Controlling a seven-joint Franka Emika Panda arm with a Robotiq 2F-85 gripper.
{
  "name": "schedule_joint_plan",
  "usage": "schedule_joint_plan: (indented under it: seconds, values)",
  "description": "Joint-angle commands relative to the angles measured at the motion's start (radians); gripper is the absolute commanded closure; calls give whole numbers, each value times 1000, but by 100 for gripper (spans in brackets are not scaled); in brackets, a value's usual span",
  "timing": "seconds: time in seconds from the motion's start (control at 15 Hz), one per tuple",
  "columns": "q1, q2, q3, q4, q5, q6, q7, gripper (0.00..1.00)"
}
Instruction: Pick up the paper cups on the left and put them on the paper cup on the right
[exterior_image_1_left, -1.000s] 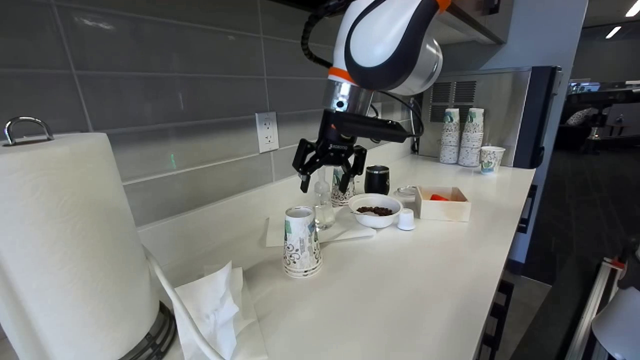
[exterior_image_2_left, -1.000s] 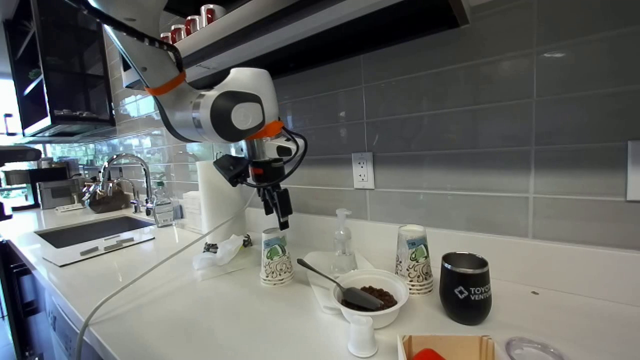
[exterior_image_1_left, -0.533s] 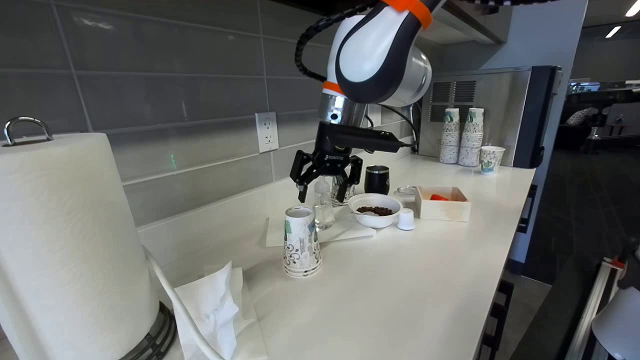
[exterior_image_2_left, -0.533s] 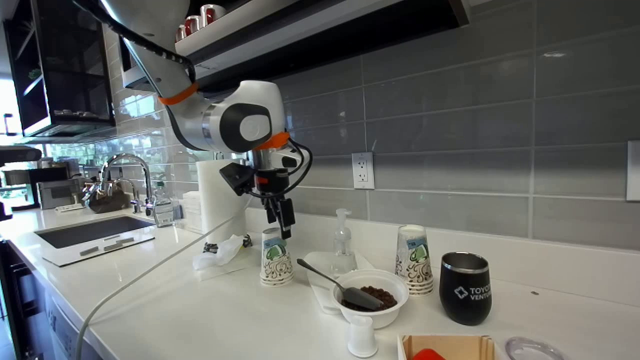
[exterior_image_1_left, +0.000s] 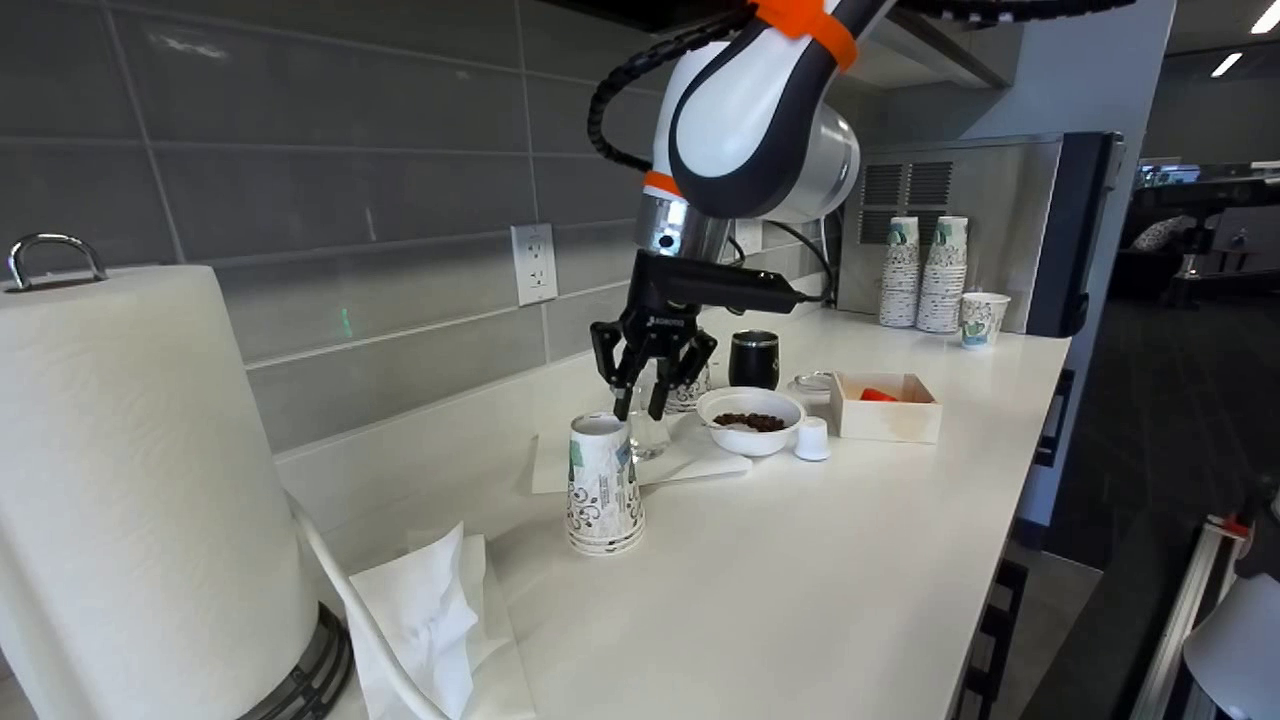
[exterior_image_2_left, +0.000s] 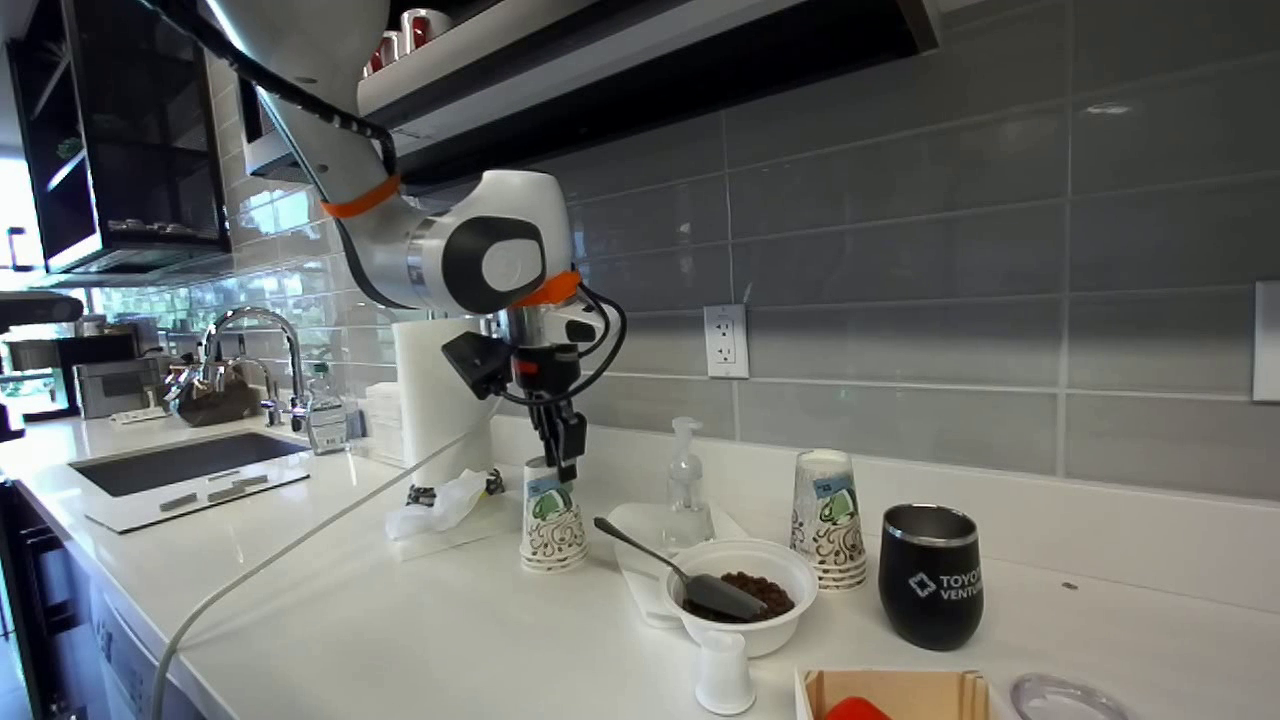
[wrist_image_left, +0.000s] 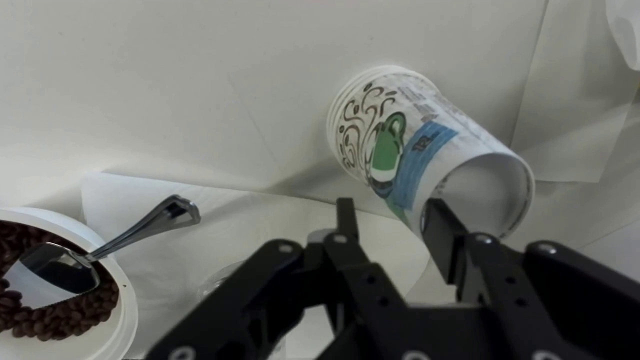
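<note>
Two short stacks of patterned paper cups stand upside down on the counter. The left stack (exterior_image_2_left: 553, 525) shows in both exterior views and tilts across the upper right of the wrist view. The right stack (exterior_image_2_left: 828, 525) is by the wall; in an exterior view this right stack (exterior_image_1_left: 693, 392) is partly covered by the gripper. My gripper (exterior_image_1_left: 640, 408) hangs at the top of the left stack. Its jaws are part-way open with the near edge of the left stack's top cup between them. In the wrist view one of the fingers (wrist_image_left: 445, 225) overlaps the top cup's upturned base; whether it touches, I cannot tell.
A soap bottle (exterior_image_2_left: 686, 490) and a bowl (exterior_image_2_left: 790, 570) of beans with a spoon stand between the stacks. Nearby are a black tumbler (exterior_image_2_left: 930, 590), a small white cup (exterior_image_2_left: 724, 675) and a wooden box (exterior_image_1_left: 885, 420). A paper towel roll (exterior_image_1_left: 140, 480) stands beyond the left stack.
The gripper has come down close to the left stack's top, and its fingers have drawn nearer each other in the last half second. Both cup stacks stay where they were.
</note>
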Motion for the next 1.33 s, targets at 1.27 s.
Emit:
schedule_joint_plan:
  seconds: [1.27]
  values:
    - [19,-238,-27,-76,-5,-45,-3,99]
